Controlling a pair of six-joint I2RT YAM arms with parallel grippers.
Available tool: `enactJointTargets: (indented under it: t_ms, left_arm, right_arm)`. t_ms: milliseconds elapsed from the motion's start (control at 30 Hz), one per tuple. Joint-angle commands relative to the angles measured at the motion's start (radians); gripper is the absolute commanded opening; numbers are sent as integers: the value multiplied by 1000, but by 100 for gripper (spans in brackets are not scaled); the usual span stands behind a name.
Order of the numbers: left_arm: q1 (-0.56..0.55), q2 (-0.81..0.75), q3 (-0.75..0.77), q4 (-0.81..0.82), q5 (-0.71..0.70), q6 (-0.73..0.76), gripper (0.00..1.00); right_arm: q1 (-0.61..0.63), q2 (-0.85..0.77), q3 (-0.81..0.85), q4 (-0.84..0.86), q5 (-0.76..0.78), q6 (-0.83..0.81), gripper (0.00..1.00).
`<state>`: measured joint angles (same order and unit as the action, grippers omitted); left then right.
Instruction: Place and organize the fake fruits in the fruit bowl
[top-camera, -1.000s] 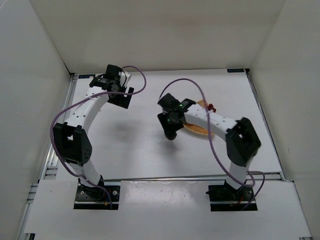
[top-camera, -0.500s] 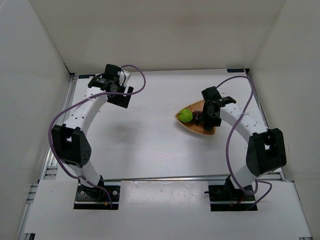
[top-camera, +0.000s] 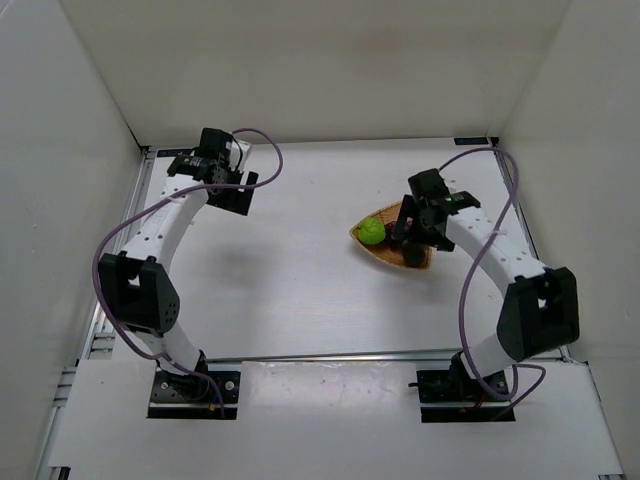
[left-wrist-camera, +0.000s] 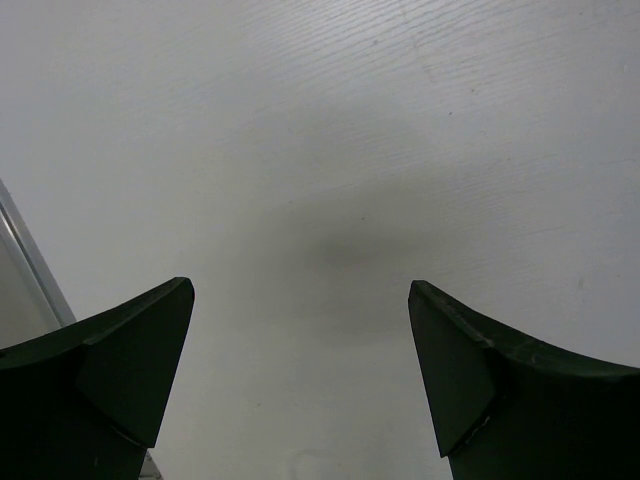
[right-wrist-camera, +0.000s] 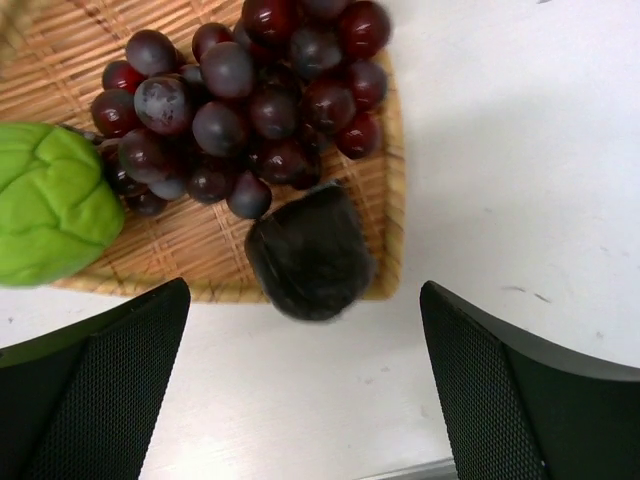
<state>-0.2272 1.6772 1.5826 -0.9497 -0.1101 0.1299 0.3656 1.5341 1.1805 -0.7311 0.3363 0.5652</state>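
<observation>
In the right wrist view the woven fruit bowl (right-wrist-camera: 60, 60) holds the green fruit (right-wrist-camera: 50, 205) at its left and the dark red grape bunch (right-wrist-camera: 240, 100) in the middle. The small purple-black fruit (right-wrist-camera: 310, 255) lies on the bowl's near rim beside the grapes, slightly blurred. My right gripper (right-wrist-camera: 305, 290) hangs open just above it, touching nothing. From the top camera the bowl (top-camera: 372, 250) and green fruit (top-camera: 372, 231) show, with the right gripper (top-camera: 413, 238) covering the bowl's right part. My left gripper (left-wrist-camera: 300, 287) is open over bare table at the far left (top-camera: 238, 192).
White walls close in the table on the left, back and right. A metal rail (top-camera: 380, 355) runs along the near edge in front of the arm bases. Purple cables loop off both arms.
My right arm swung from left of the bowl to over its right part, then its jaws opened and let the purple-black fruit go at the rim. The left arm shifted slightly left.
</observation>
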Motion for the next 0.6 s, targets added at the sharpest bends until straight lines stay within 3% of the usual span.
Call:
enactJointTargets:
  t_ms: [0,67,267,367,567]
  left_arm:
    - [43,-85,-25,-6,-8,-10,99]
    - [80,-117,-47,-6,-8,-10,99]
    - [172,-198,-223,14,-8,-52,99]
    - [212,-250,-332,35,-8,-78,99]
    - [308,-332,-457,55,-17,-78,99]
  right_arm:
    - [-46,-174,59,-79,75,-7,100]
    - [-100,-244,30,-111,75,-7,100]
    - [-587,-433,-159,-169,-148,-50,100]
    - [-727,-457,-229,-169,-271,-60,100]
    - [-764,-457,-298,-160,-338,-50,100]
